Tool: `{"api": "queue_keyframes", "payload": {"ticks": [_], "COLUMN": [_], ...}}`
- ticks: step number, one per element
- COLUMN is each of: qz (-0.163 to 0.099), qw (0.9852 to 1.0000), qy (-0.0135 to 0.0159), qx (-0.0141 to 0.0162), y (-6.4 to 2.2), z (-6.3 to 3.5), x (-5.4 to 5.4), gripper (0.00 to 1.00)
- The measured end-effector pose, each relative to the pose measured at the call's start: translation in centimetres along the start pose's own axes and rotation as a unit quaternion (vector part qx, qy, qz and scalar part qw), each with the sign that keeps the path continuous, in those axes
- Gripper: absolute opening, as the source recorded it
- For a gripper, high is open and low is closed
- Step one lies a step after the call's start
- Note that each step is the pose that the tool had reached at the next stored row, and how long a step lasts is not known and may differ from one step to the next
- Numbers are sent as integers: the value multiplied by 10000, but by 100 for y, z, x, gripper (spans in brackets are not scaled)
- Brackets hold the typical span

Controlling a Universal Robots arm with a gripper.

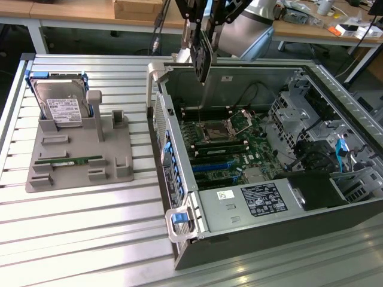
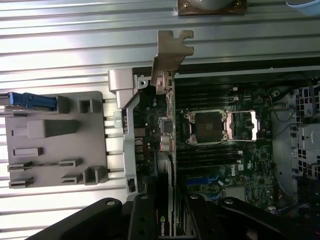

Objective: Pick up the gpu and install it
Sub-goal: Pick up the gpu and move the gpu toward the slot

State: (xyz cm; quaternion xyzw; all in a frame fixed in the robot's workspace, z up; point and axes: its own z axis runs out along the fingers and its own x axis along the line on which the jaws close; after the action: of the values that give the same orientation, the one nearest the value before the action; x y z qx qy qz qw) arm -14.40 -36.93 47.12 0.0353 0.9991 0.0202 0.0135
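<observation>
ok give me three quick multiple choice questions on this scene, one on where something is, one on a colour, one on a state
1. Where is the gpu?
A) lying on the table slats
B) in the air over the open computer case
C) pushed down into a slot

2. What colour is the memory stick lying on the grey tray?
A) green
B) red
C) white

3. How is the gripper?
A) open and empty
B) shut on a cable
C) shut on the gpu

Answers:
1 B, the card hangs above the case, clear of the motherboard.
2 A, it is a narrow green strip.
3 C, its fingers clamp the card's upper end.
</observation>
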Motion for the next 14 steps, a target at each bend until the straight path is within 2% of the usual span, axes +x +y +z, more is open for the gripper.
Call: {"api": "queue_keyframes", "payload": {"ticks": [14], "qz": [0], "qw": [10000], "qy": [-1], "qx": [7], "y": [14], "z": [6], "x": [-201], "gripper": [27]}}
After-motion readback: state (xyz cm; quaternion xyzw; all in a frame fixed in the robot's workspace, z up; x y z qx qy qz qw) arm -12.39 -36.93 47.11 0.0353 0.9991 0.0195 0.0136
